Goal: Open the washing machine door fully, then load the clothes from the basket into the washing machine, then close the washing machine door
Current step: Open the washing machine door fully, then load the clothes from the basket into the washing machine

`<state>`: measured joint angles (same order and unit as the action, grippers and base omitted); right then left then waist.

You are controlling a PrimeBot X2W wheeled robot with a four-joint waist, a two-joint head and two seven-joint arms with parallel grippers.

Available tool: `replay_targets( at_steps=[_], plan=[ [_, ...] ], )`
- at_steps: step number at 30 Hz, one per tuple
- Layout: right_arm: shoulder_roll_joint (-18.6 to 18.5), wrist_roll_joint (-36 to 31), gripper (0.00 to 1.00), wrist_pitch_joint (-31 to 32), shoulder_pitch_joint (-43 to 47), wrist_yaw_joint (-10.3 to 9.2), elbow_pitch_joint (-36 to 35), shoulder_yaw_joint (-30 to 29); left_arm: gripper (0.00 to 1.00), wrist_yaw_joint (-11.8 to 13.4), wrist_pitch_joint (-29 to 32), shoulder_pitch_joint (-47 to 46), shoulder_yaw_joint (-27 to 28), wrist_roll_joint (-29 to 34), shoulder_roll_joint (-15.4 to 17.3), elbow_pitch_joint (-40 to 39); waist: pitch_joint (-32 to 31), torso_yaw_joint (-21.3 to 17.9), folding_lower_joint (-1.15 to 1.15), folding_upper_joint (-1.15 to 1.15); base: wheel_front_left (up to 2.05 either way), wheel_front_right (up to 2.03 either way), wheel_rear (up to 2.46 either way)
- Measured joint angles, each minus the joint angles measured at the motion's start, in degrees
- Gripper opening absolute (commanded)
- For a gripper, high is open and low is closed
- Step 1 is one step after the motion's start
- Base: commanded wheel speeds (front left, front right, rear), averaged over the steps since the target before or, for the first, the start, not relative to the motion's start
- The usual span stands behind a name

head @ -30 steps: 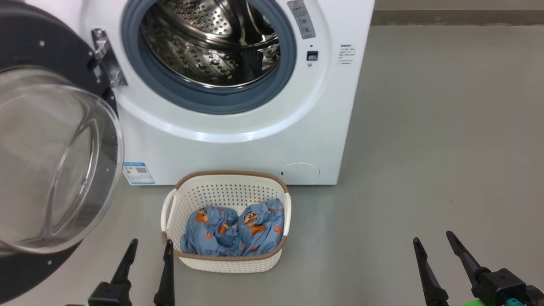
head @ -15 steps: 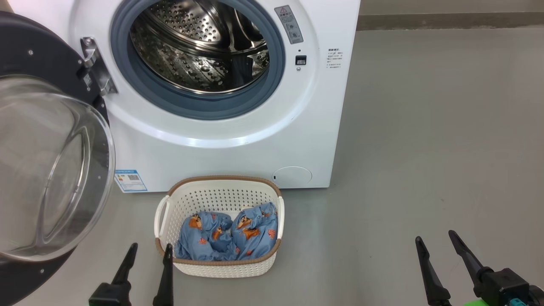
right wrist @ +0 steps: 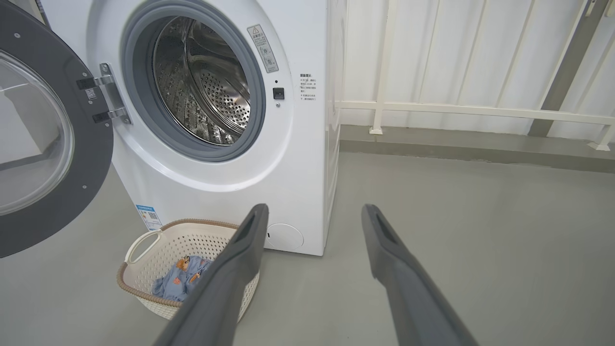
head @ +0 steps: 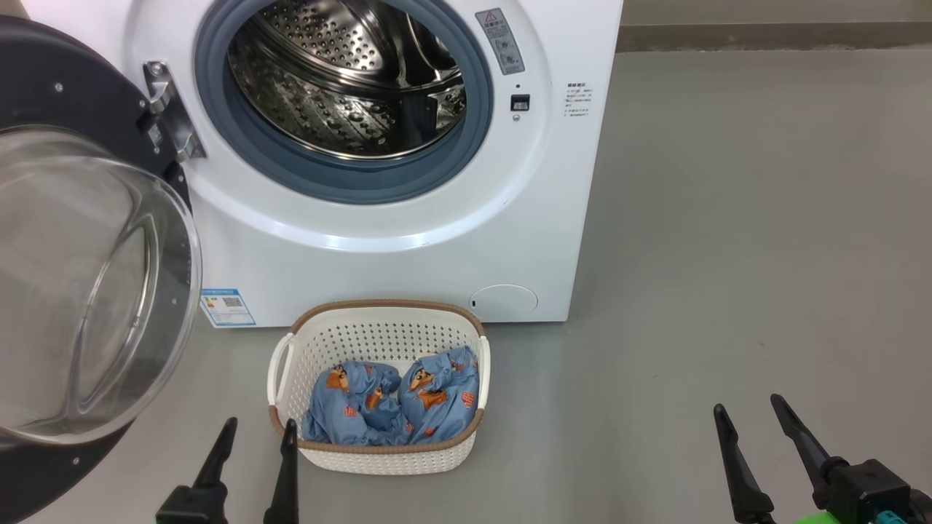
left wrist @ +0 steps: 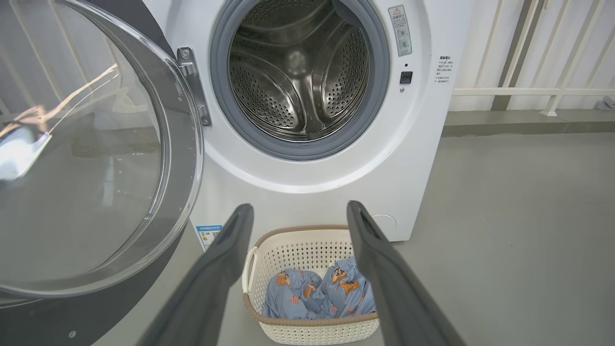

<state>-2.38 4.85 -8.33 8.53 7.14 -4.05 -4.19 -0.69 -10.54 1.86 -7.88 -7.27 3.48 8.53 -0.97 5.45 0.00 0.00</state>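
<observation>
The white washing machine [head: 408, 247] stands ahead with its steel drum [head: 349, 80] bare. Its washing machine door [head: 80, 284], black ring around a glass bowl, hangs swung out on the left [left wrist: 86, 158] [right wrist: 43, 139]. On the floor before the machine sits the cream basket [head: 378, 455] with the light blue printed clothes [head: 397, 404] bunched inside [left wrist: 319, 295] [right wrist: 180, 281]. My left gripper [head: 260, 429] is open just left of the basket's near corner, holding nothing. My right gripper [head: 750, 406] is open over bare floor far to the right.
Grey floor [head: 728, 255] stretches to the right of the machine. A white railing [right wrist: 471, 110] and a low kerb run along the wall behind. The open door takes up the room at my left.
The whole head picture has shifted slightly, so the camera moved. Both grippers stay open in the same places, and the basket, clothes and door stand as before.
</observation>
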Motion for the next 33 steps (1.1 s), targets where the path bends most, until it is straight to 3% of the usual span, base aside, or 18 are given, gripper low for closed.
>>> replay_targets(
  at_steps=[11, 33],
  plan=[
    [0.0, 0.23, 1.0, -0.01, 0.0, 0.0, 0.04, 0.08, 1.0, 0.03, -0.22, -0.31, -0.64, -1.01, 0.45, 0.16, 0.07, -0.05, 0.0, 0.0, 0.21, -0.21, 0.0],
    [0.02, 0.43, 1.0, 0.01, 1.01, 0.0, -0.42, 0.2, 1.0, 1.01, -0.4, -1.29, -1.58, -1.52, 1.29, 0.03, 1.09, 0.93, 0.0, 0.0, 1.19, -1.19, 0.0]
  ],
)
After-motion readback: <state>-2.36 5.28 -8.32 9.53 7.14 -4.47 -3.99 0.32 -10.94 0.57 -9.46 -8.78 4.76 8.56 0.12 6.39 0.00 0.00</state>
